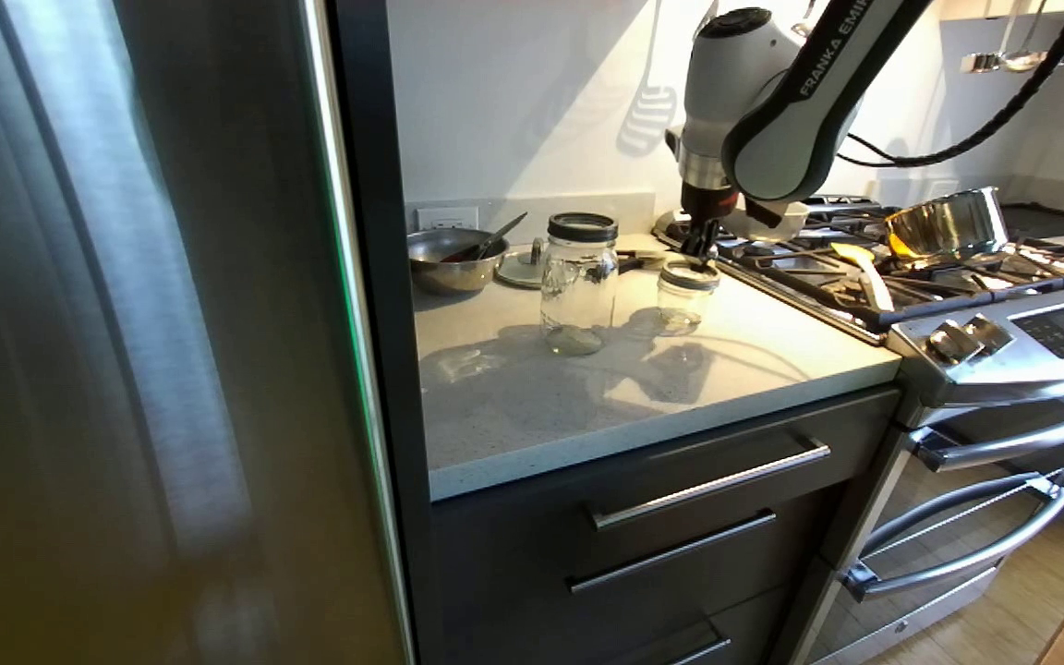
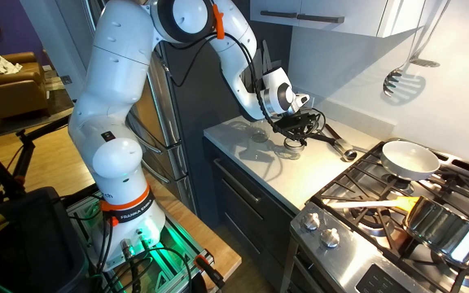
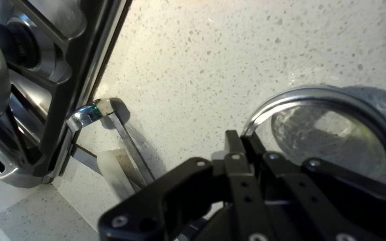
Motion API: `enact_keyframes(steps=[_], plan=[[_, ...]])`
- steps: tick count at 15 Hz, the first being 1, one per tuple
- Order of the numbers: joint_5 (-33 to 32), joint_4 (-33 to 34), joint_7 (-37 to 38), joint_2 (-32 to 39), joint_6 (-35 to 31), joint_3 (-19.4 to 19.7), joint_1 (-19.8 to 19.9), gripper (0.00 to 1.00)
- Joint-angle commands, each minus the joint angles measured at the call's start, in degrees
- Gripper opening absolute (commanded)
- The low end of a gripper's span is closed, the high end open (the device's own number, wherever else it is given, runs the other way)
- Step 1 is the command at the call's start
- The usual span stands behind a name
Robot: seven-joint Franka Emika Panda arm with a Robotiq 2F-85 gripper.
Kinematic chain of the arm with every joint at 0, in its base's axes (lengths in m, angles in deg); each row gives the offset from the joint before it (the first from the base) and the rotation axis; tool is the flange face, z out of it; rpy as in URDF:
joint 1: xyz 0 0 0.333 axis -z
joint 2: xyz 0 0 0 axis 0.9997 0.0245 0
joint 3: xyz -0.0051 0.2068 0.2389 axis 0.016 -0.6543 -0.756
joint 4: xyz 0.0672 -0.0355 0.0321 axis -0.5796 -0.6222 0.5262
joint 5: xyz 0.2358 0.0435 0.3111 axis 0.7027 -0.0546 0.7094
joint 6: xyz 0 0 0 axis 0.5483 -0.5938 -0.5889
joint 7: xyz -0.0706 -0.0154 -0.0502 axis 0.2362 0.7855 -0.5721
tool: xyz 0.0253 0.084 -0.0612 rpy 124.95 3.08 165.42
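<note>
Pincer (image 3: 245,138) sits at one edge of the small glass jar's (image 1: 685,299) rim, tips nearly together, seemingly pinching the rim wall; the jar stands upright on the counter (image 1: 513,416), near the tall jar (image 1: 578,296). In the wrist view its round mouth lies right of the tips, so no long axis. Pincer hides the rim's near side; can't tell how firm the bite is.

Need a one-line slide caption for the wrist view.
Jaws closed on the rim of a glass jar; metal utensil on the speckled counter by the stove.
</note>
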Motion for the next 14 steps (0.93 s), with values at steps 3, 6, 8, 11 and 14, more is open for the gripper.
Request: enact_keyframes(steps=[3, 6, 8, 11, 14], plan=[[0.47, -0.33, -2.15, 0.17, 0.08, -0.24, 0.55, 0.02], [0.51, -0.5, -1.56, -0.03, -0.89, -0.04, 0.63, 0.02], [0.67, -0.7, -1.78, -0.35, -1.05, -0.2, 0.86, 0.02], [0.8, -0.86, -2.07, -0.62, -0.83, -0.36, 1.05, 0.02], [1.54, -1.13, -2.59, -0.99, -1.12, -1.0, 1.55, 0.02]])
